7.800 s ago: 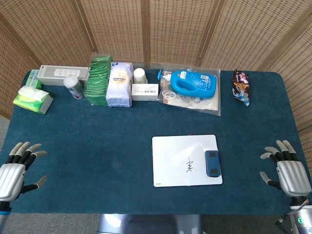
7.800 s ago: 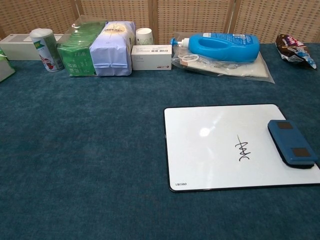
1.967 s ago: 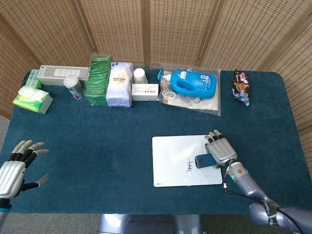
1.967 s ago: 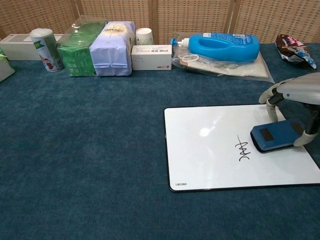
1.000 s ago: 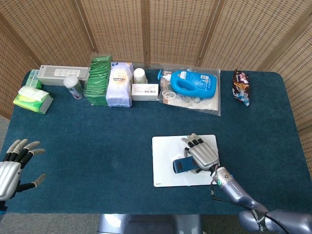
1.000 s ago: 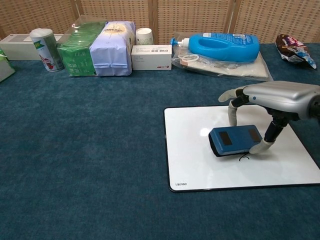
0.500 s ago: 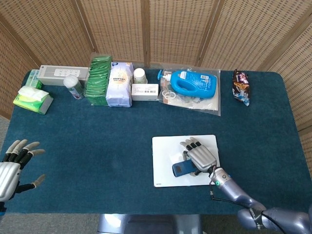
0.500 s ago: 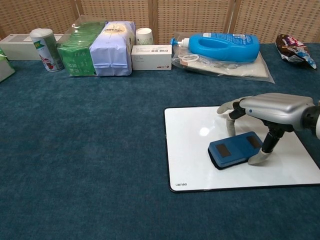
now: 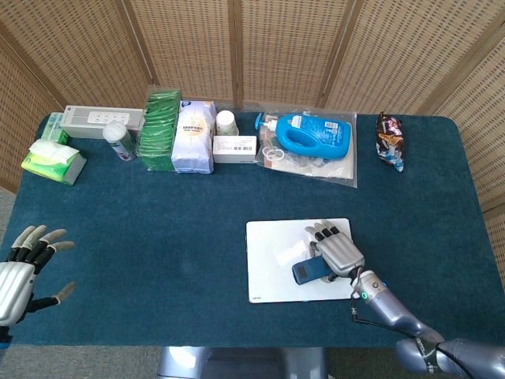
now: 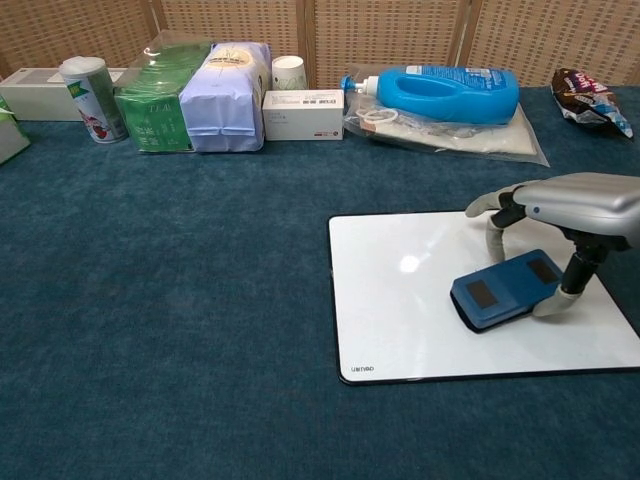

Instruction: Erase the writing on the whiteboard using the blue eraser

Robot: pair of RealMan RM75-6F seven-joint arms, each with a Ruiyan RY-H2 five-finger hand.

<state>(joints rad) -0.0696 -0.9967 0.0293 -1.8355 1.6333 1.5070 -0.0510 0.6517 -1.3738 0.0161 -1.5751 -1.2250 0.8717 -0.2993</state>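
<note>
The whiteboard lies flat on the blue cloth, right of centre, and no writing shows on its visible surface. My right hand holds the blue eraser flat on the board's right part, thumb on one long side and fingers on the other. The eraser points left from under the hand. My left hand hovers open at the table's near left edge, seen only in the head view.
Along the far edge stand a grey box, a can, green and lilac packs, a paper cup, a small white box, a blue detergent bottle on a plastic bag, and a snack packet. Tissues lie far left.
My right hand took the eraser, swept it left over the scribble, then slid it back right. The black scribble has gone from the board. The left hand barely moved.
</note>
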